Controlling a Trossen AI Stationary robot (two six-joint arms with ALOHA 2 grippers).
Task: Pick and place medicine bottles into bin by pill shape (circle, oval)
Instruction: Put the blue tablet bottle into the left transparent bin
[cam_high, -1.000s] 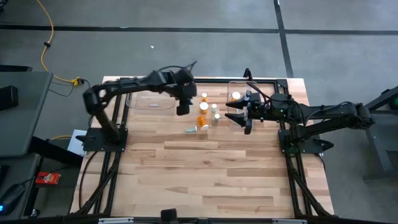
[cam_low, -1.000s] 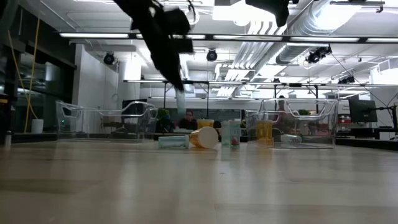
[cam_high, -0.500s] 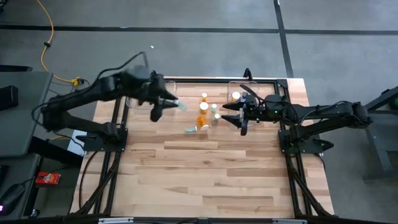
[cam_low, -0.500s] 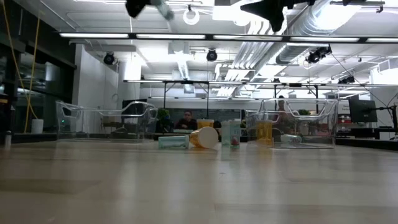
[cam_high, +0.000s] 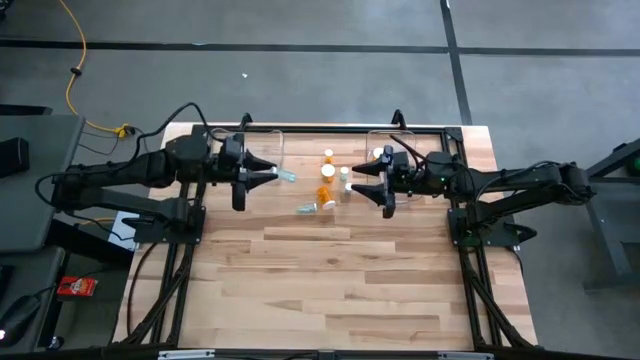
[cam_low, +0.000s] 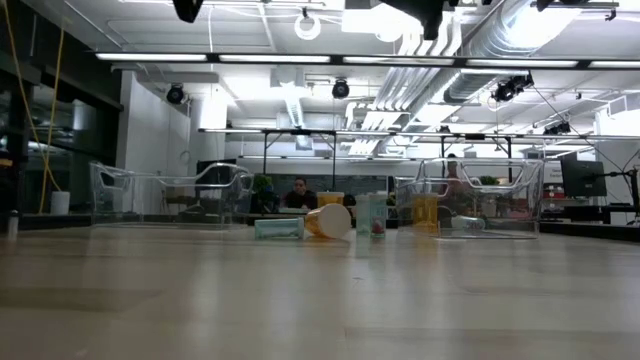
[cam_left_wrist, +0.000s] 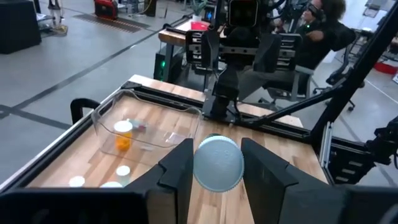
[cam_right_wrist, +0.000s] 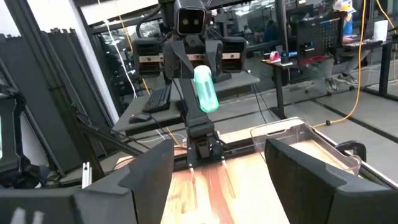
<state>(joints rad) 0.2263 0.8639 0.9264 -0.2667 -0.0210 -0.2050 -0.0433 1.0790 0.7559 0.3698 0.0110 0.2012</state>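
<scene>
- My left fingers (cam_high: 268, 176) sit at about eleven o'clock on the tabletop (cam_high: 330, 280), clenched on a pale teal bottle (cam_high: 286, 174) held sideways above the wood, its round end toward my left wrist camera.
- Just behind them, toward ten o'clock, lies the left clear bin (cam_high: 262, 150); I judge I hold the bottle raised and level so it can clear the bin's wall before I drop it in.
- Near twelve o'clock the remaining medicine bottles (cam_high: 331, 178) cluster between the two bins: several stand upright with white caps, one orange one is tipped over, and a pale one lies flat beside it.
- At about one o'clock my right fingers (cam_high: 374, 182) hover spread apart and empty, just right of the cluster, probably waiting for their turn at the next bottle.
- Behind them the right clear bin (cam_high: 400, 135) already holds an orange bottle (cam_left_wrist: 123, 142).
</scene>
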